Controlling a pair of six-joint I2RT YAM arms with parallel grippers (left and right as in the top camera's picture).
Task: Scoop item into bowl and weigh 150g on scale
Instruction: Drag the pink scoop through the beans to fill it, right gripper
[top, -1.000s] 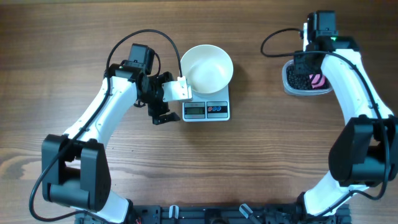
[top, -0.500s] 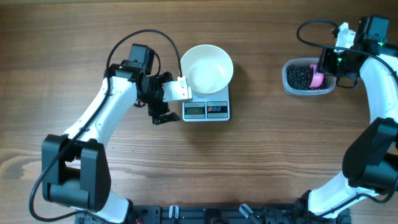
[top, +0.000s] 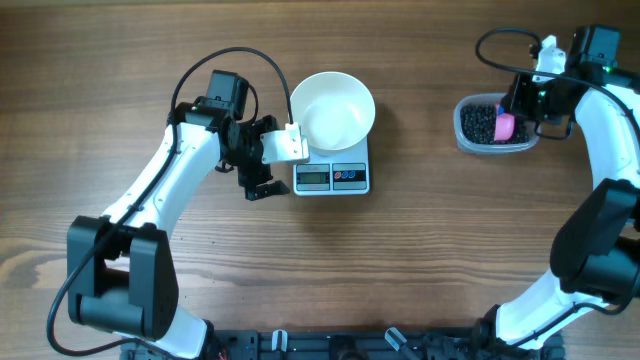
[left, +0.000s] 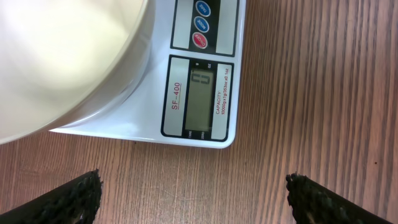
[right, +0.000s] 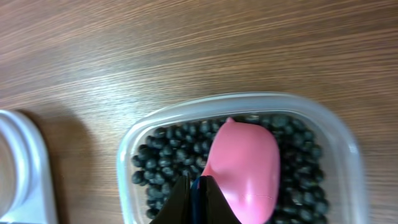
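Observation:
The white bowl (top: 333, 110) stands on the scale (top: 333, 177); in the left wrist view the bowl (left: 62, 56) looks empty and the scale's display (left: 199, 96) is lit. My left gripper (top: 268, 157) hangs open just left of the scale, its fingertips (left: 68, 199) wide apart over bare wood. The item, a heap of black beans (right: 168, 162), fills a clear tub (top: 470, 140) at the far right. My right gripper (right: 198, 199) is shut on the handle of a pink scoop (right: 245, 165), whose head rests on the beans.
The right arm (top: 600, 130) reaches over the tub from the table's right edge. The left arm (top: 170, 180) runs diagonally from the front left. A black cable (top: 240, 60) loops above the left wrist. Bare wood lies between scale and tub.
The right arm swung from covering the tub out to its right, uncovering beans and scoop, then eased the scoop slightly left. Left arm, bowl and scale have not moved.

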